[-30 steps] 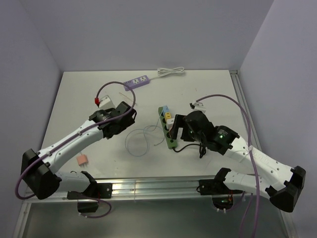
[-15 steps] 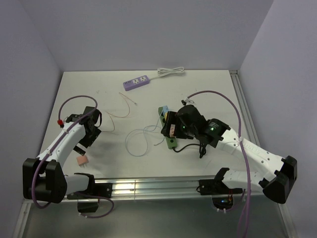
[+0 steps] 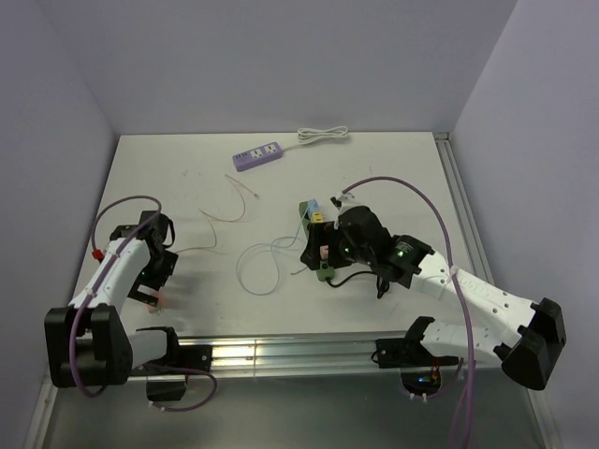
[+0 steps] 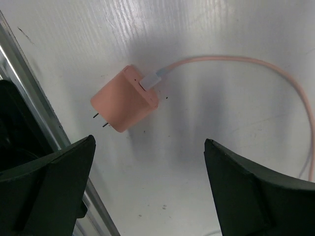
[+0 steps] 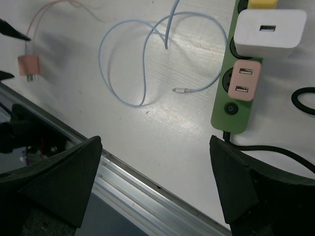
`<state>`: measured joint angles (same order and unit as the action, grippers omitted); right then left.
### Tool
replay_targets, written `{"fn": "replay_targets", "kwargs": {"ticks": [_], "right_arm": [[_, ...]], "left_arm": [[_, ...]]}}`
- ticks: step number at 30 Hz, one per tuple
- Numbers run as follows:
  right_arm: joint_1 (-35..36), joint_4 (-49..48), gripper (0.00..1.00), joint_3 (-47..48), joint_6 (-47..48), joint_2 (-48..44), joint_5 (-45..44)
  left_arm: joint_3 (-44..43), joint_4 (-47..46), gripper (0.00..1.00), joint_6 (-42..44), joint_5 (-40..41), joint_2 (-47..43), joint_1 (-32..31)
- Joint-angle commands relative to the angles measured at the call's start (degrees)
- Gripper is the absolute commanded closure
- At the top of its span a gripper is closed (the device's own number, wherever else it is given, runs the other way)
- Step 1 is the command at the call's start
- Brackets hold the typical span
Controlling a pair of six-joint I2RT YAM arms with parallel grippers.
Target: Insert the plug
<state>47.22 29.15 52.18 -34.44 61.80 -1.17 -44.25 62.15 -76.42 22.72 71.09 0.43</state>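
The salmon-pink plug (image 4: 124,98) lies on its side on the white table, two prongs pointing at the near metal rail, with a pink cable (image 4: 256,64) in its back. My left gripper (image 4: 150,147) is open just above it, the plug slightly ahead of the fingertips. In the top view the gripper (image 3: 150,273) almost hides the plug (image 3: 159,297). The green power strip (image 5: 231,101) holds a white adapter (image 5: 268,29) and a pink USB adapter (image 5: 244,80). My right gripper (image 5: 156,147) is open and empty, hovering over the strip's near end (image 3: 323,272).
A light blue cable (image 5: 142,64) loops loose left of the green strip. A purple power strip (image 3: 259,154) with a coiled white cord (image 3: 323,137) lies at the back. The strip's black cord (image 5: 275,150) trails right. A metal rail (image 5: 147,189) runs along the near edge.
My left arm swung from the table's middle back to the near left, over the pink plug. My right gripper shifted slightly left over the green strip.
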Motion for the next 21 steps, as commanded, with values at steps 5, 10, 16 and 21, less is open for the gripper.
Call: {"fn": "replay_targets", "kwargs": {"ticks": [5, 10, 16, 21], "right_arm": [[-0.11, -13.85, 0.03, -10.25, 6.49, -5.37, 8.46], [-0.20, -18.42, 0.03, -13.68, 6.66, -8.53, 11.97], [-0.29, -16.58, 0.02, -14.21, 9.21, -12.75, 12.86], [-0.64, -17.37, 0.02, -15.88, 8.25, -15.66, 14.70]], "left_arm": [[0.22, 3.50, 0.01, -2.41, 1.70, -12.45, 1.15], [-1.63, 8.41, 0.01, -8.38, 4.70, -16.33, 1.42], [0.47, 9.22, 0.05, -15.33, 2.16, -13.45, 2.30], [2.41, 7.11, 0.07, -17.18, 2.07, -8.69, 3.00]]}}
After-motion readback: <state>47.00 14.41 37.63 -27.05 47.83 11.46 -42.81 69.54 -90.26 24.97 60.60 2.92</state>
